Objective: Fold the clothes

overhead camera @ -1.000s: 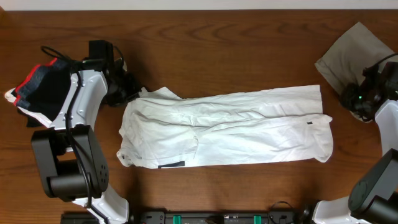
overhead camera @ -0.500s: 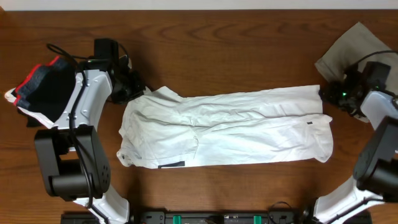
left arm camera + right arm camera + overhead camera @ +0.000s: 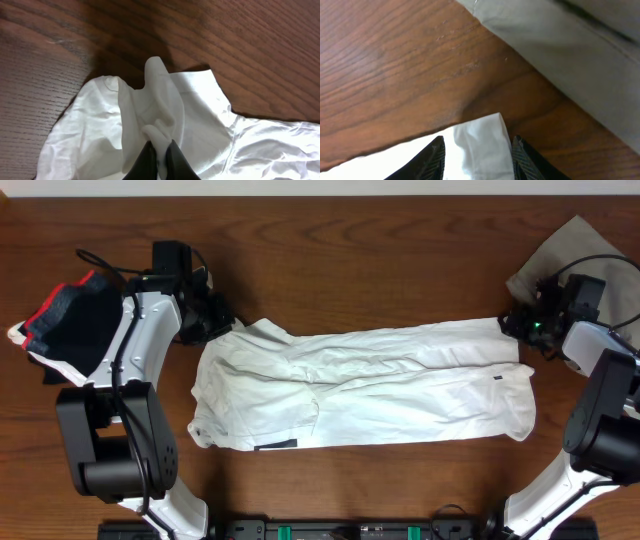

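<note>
The white T-shirt (image 3: 380, 390) lies as a long band across the middle of the table, a bit of black print at its front edge. My left gripper (image 3: 222, 328) is at its far left corner. In the left wrist view that gripper (image 3: 160, 152) is shut on a raised fold of the white T-shirt (image 3: 100, 130). My right gripper (image 3: 510, 325) hangs at the far right corner. In the right wrist view the right gripper (image 3: 477, 152) is open, its fingers straddling the white corner (image 3: 487, 132) without pinching it.
A grey-khaki garment (image 3: 560, 265) lies at the far right, just behind the right gripper, and fills the upper right of the right wrist view (image 3: 570, 45). Black red-edged garments (image 3: 65, 315) are piled at the left edge beside the left arm.
The right gripper has moved left from beside the grey-khaki garment to the shirt's far right corner, and its jaws have widened. The left gripper has shifted slightly, still holding the fabric.
</note>
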Action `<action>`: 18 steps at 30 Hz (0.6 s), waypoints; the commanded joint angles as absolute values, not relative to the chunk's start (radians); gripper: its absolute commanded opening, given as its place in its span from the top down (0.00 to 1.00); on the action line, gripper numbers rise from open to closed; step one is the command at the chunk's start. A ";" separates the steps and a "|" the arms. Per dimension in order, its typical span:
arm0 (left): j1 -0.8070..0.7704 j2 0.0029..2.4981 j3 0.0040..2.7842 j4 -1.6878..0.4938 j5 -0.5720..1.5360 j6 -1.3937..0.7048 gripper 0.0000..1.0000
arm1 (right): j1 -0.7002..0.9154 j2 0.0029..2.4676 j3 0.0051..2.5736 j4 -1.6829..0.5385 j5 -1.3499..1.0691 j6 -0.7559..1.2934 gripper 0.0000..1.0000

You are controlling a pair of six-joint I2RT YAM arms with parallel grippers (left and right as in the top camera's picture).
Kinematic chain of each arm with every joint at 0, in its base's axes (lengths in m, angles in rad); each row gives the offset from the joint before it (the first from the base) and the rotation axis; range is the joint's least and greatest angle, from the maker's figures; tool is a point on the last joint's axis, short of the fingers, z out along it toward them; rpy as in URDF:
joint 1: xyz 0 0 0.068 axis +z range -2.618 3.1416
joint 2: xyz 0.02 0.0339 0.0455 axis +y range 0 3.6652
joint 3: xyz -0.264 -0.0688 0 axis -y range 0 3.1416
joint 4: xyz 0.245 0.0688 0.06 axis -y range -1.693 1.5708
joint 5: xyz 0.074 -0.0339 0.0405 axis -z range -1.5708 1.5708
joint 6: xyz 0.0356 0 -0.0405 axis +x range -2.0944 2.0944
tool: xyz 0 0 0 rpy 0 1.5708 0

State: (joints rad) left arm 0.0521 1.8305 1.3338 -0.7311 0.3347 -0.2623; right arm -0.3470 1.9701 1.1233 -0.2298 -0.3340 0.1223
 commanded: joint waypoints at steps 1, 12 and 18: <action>0.053 1.828 1.333 -0.724 0.340 -0.264 0.94 | -0.339 2.015 1.131 -0.224 -0.273 0.134 0.59; 0.053 1.828 1.333 -0.717 0.340 -0.264 0.94 | -0.298 2.090 1.131 -0.218 -0.266 0.134 0.62; 0.053 1.828 1.333 -0.717 0.340 -0.264 0.94 | -0.290 2.095 1.131 -0.266 -0.202 0.134 0.62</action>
